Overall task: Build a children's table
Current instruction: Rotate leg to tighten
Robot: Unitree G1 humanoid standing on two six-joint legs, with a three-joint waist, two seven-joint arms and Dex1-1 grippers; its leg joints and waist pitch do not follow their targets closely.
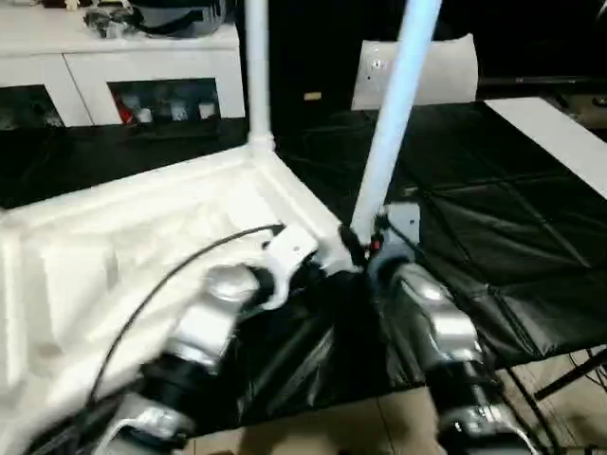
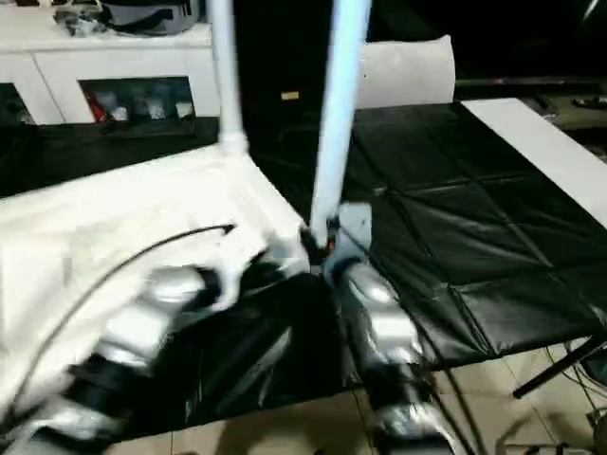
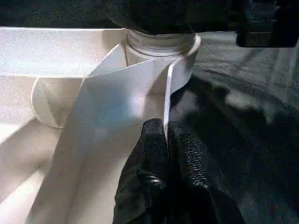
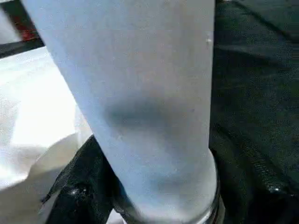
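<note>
Lying upside down: white table top, two legs up

Resting inverted on black padded mat [image 1: 493, 237], children's table [image 1: 123, 256] all white, ribbed underside facing up, spread across the left half of the head views. Standing upright from far corner socket, one leg [image 1: 256, 66]. Rising at a slight tilt from the near corner, second leg [image 1: 394, 114], base at a round socket [image 3: 161, 44]. Stretching beyond the mat, white cabinet [image 1: 123, 66] with dark openings; beside it, white cushion-like bag [image 1: 427, 71]. Showing below the mat edge, pale tiled floor [image 1: 379, 417].

Clenched on a thin rib of the top near that socket, left gripper [image 3: 167, 140], black fingertips pressed together with the rib's edge between them. Set against the base of the tilted leg, right gripper [image 1: 365, 242], fingers spread around it; firmness of grasp hard to tell.
</note>
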